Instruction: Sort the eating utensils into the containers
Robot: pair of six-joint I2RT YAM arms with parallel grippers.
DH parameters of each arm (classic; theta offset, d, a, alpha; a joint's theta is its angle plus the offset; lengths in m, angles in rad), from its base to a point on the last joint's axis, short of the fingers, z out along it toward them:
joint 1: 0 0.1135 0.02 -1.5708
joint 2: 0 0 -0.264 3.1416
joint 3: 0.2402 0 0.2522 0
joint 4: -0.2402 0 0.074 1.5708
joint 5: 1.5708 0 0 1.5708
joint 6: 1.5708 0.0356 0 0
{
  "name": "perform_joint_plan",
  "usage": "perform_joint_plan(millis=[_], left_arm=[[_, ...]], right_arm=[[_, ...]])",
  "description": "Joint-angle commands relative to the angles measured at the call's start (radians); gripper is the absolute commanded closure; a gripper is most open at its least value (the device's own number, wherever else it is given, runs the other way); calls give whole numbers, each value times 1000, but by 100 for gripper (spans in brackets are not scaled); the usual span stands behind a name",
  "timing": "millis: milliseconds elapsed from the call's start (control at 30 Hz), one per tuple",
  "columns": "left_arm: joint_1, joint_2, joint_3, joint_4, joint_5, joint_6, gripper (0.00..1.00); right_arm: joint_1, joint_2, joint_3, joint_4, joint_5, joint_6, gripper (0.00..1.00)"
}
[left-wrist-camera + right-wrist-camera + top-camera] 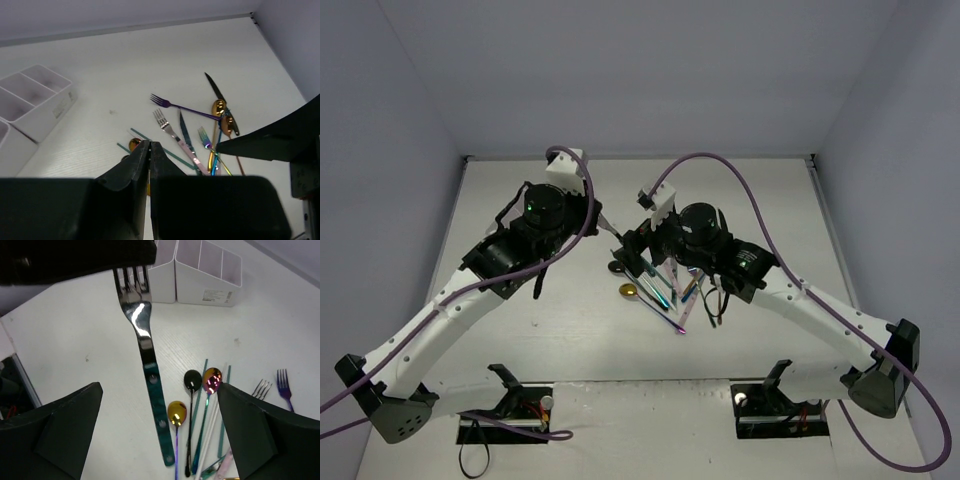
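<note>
A dark, teal-handled fork (150, 375) is held in the air, tines up and handle hanging down, on the heap's side of the white caddy (192, 287). In the right wrist view its tines are seen just short of the caddy's near wall. The fork's top is lost under a dark body that is judged to be the left gripper (150, 146), whose fingers (136, 162) are pressed almost together; the contact itself is hidden. The right gripper (160, 390) is spread wide, with one finger on each side of the handle and nothing touched. A hand-over is judged to be the step in hand. It would be done well if the left jaws were kept firmly closed on the tine end, and the right jaws were drawn back clear of the handle, since the polished metal may be expected to slip or swing. The fork should then be carried handle-down to one caddy compartment and lowered upright so that the thin walls are cleared. The other utensils (210, 127) lie in a crossed heap on the table (125, 65), well apart from the caddy, and should not be brushed.
</note>
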Motion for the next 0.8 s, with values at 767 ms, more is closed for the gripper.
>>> perform_joint_plan(millis=[767], left_arm=[[708,318,242,279,-21,558,100]], right_arm=[[-110,-261,-215,54,232,59,0]])
